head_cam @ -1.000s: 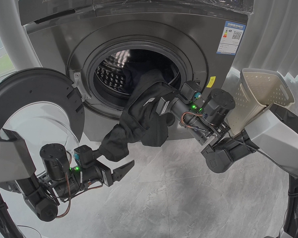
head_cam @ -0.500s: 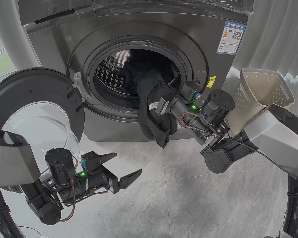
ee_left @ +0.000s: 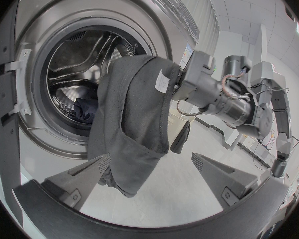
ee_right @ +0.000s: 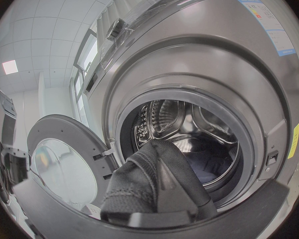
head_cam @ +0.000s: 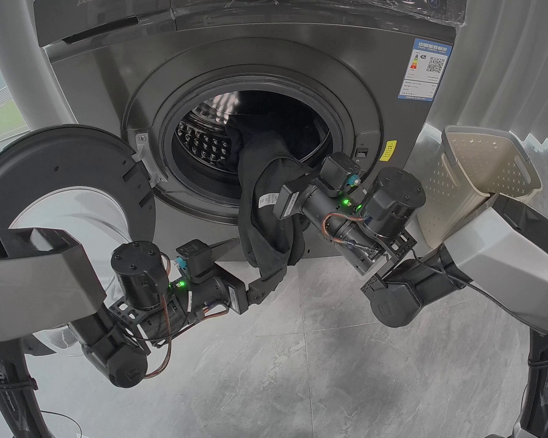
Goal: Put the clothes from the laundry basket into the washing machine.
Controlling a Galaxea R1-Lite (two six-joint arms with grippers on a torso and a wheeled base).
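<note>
A black garment (head_cam: 265,214) hangs in front of the washing machine's (head_cam: 323,56) round opening. My right gripper (head_cam: 286,199) is shut on its upper fold just outside the opening; the cloth wraps its fingers (ee_right: 166,186). My left gripper (head_cam: 256,264) is open below, its fingers on either side of the garment's hanging lower end (ee_left: 129,170), one finger (ee_left: 101,165) touching the cloth. Dark blue clothes (ee_left: 84,108) lie in the bottom of the drum (ee_right: 176,123).
The machine's round door (head_cam: 61,171) stands swung open at the left, just above my left arm. A beige laundry basket (head_cam: 481,165) stands tilted at the right beside the machine, behind my right arm. Grey tiled floor (head_cam: 323,360) lies in front.
The garment's lower end came away from my left gripper and now hangs straight down. My left arm rose rightward to it, still open. My right gripper shifted slightly toward the opening.
</note>
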